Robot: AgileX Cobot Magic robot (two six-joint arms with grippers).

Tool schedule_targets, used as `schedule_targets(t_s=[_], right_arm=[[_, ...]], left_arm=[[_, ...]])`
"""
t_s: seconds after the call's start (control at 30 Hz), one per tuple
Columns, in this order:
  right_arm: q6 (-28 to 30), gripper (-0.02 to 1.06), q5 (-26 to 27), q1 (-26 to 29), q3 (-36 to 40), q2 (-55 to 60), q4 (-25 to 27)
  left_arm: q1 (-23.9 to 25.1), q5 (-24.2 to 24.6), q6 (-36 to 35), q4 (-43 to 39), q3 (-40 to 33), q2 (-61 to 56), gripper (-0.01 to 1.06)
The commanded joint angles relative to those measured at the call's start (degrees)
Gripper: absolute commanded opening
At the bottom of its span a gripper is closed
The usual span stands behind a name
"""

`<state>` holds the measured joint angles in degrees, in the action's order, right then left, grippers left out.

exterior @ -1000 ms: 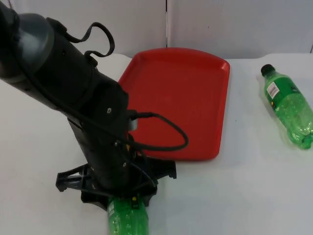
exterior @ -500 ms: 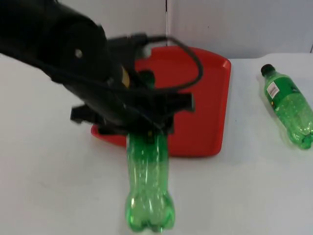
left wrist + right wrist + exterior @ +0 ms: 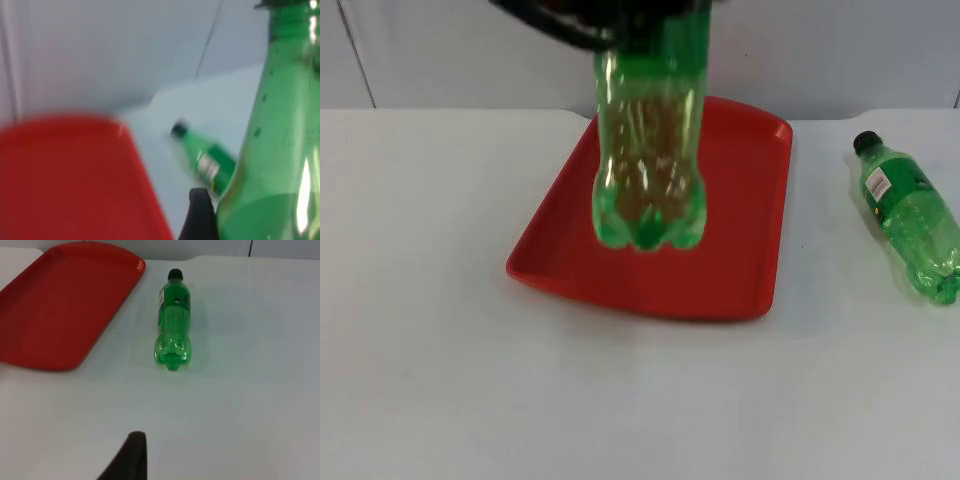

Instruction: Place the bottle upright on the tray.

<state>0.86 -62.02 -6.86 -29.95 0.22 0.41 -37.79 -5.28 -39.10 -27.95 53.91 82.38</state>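
Note:
A clear green bottle point(image 3: 647, 150) hangs base down above the red tray point(image 3: 745, 215), tilted a little. My left gripper point(image 3: 635, 22) is shut on its upper body, high over the tray's far part. The bottle's base is clear of the tray surface. In the left wrist view the held bottle point(image 3: 280, 150) stands close beside a black fingertip point(image 3: 201, 212), with the tray point(image 3: 65, 180) below. My right gripper point(image 3: 131, 457) waits over the table to the right, facing the tray's point(image 3: 60, 305) side edge.
A second green bottle point(image 3: 910, 215) with a black cap and a label lies on its side on the white table right of the tray, also in the wrist views point(image 3: 205, 160) point(image 3: 173, 320). The grey partition wall point(image 3: 800, 50) stands just behind the tray.
My left arm has lifted the bottle off the table's front edge and carried it up and back. It was lying near the front and now hangs base down over the tray.

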Motion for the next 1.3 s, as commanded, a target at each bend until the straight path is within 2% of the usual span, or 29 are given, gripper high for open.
schedule_targets(t_s=[0.0, 0.07, 0.23, 0.37, 0.4, 0.57, 0.6, 0.63, 0.7, 0.73, 0.77, 0.87, 0.9, 0.93, 1.03, 1.07, 1.1, 1.27], right_arm=[[-0.01, 1.05, 0.29, 0.44, 0.38, -0.22, 0.27], [-0.01, 1.05, 0.29, 0.44, 0.38, -0.22, 0.27], [-0.01, 1.05, 0.29, 0.44, 0.38, -0.22, 0.27], [-0.01, 1.05, 0.29, 0.44, 0.38, -0.22, 0.27], [-0.01, 1.05, 0.29, 0.44, 0.38, -0.22, 0.27], [-0.01, 1.05, 0.29, 0.44, 0.38, -0.22, 0.27], [-0.01, 1.05, 0.29, 0.44, 0.38, -0.22, 0.27], [-0.01, 1.05, 0.29, 0.44, 0.38, -0.22, 0.27], [-0.01, 1.05, 0.29, 0.44, 0.38, -0.22, 0.27], [-0.01, 1.05, 0.29, 0.44, 0.38, -0.22, 0.27], [-0.01, 1.05, 0.29, 0.44, 0.38, -0.22, 0.27], [-0.01, 1.05, 0.29, 0.44, 0.38, -0.22, 0.27], [-0.01, 1.05, 0.29, 0.44, 0.38, -0.22, 0.27], [-0.01, 1.05, 0.29, 0.44, 0.38, -0.22, 0.27], [-0.01, 1.05, 0.29, 0.44, 0.38, -0.22, 0.27], [-0.01, 1.05, 0.29, 0.44, 0.38, -0.22, 0.27], [-0.01, 1.05, 0.29, 0.44, 0.38, -0.22, 0.27], [-0.01, 1.05, 0.29, 0.44, 0.38, -0.22, 0.27]], left_arm=[[1.18, -5.14, 1.01, -4.3, 0.13, -1.07, 0.0], [2.93, -7.91, 3.14, -6.45, 0.13, -1.06, 0.0], [6.25, -9.28, 5.06, -4.95, 0.13, -1.06, 0.0], [12.97, -13.15, 5.58, -4.01, 0.13, -1.06, 0.0], [12.97, -13.15, 5.58, -4.01, 0.13, -1.06, 0.0], [18.22, -25.01, 5.91, -4.01, 0.13, 0.67, 0.0], [18.22, -25.01, 5.91, -4.01, 0.13, 0.67, 0.0], [18.61, -27.39, 6.45, -4.01, 0.13, 1.25, 0.0], [19.31, -31.0, 9.87, -4.01, 0.13, 2.85, 0.0], [19.31, -32.58, 13.99, -2.87, 0.13, 4.24, 0.0], [19.31, -32.58, 13.99, -2.87, 0.13, 4.24, 0.0], [19.31, -34.51, 22.9, 3.34, 0.13, 7.82, 0.0], [19.31, -35.94, 24.44, 6.66, 0.13, 9.03, 0.0], [19.31, -35.94, 24.44, 6.66, 0.13, 9.03, 0.0], [19.31, -43.41, 29.51, 14.57, 0.13, 13.93, 0.0], [19.31, -45.05, 29.93, 15.05, 0.13, 14.53, 0.0], [19.31, -48.87, 32.14, 15.45, 0.13, 17.23, 0.0], [19.31, -52.08, 35.89, 15.34, 2.12, 23.89, 0.0]])
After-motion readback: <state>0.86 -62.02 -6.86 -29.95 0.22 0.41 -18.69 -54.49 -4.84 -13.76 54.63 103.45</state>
